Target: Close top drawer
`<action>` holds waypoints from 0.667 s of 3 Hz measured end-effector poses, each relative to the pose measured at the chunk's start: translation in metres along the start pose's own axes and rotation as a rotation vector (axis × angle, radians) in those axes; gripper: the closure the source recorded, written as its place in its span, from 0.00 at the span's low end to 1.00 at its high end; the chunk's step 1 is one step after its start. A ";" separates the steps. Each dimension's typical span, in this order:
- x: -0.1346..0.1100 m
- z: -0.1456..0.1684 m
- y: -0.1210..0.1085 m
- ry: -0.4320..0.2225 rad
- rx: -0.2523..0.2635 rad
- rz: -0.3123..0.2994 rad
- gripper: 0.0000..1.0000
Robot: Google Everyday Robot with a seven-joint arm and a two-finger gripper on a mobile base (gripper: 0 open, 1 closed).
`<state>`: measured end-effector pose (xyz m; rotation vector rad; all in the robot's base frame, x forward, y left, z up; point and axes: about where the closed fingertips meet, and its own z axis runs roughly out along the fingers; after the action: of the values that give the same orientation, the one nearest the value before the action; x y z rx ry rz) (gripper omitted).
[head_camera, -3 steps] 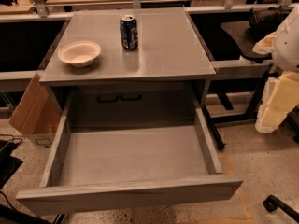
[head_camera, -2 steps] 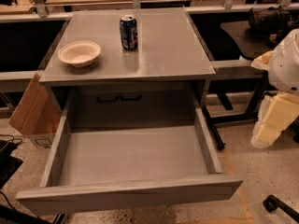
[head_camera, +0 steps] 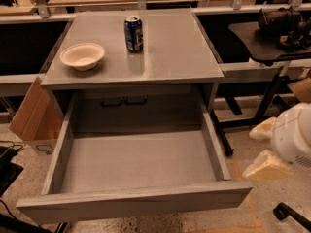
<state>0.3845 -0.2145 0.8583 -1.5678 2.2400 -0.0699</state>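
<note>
The top drawer [head_camera: 136, 161] is pulled far out of the grey cabinet, its wide tray bare inside. Its flat front panel [head_camera: 131, 203] is nearest the camera. My gripper [head_camera: 260, 148] is low at the right, just beyond the drawer's front right corner and apart from it. Its two cream fingers [head_camera: 268, 166] point left and stand apart with nothing between them. The white wrist [head_camera: 294, 137] is behind them.
On the cabinet top [head_camera: 170, 57] stand a beige bowl [head_camera: 82, 56] and a blue soda can [head_camera: 133, 33]. A cardboard box [head_camera: 34, 115] leans at the cabinet's left. A black side table [head_camera: 265, 42] with dark items stands at the right, and a black wheel [head_camera: 286, 212] at the lower right.
My gripper has moved down and a little left, from beside the cabinet top's right edge to about drawer height near the drawer's front right corner. The drawer has not moved.
</note>
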 end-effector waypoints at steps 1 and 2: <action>0.018 0.042 0.040 -0.027 0.015 0.033 0.65; 0.035 0.091 0.087 -0.055 -0.001 0.051 0.88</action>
<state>0.3289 -0.1977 0.7414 -1.4939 2.2364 -0.0110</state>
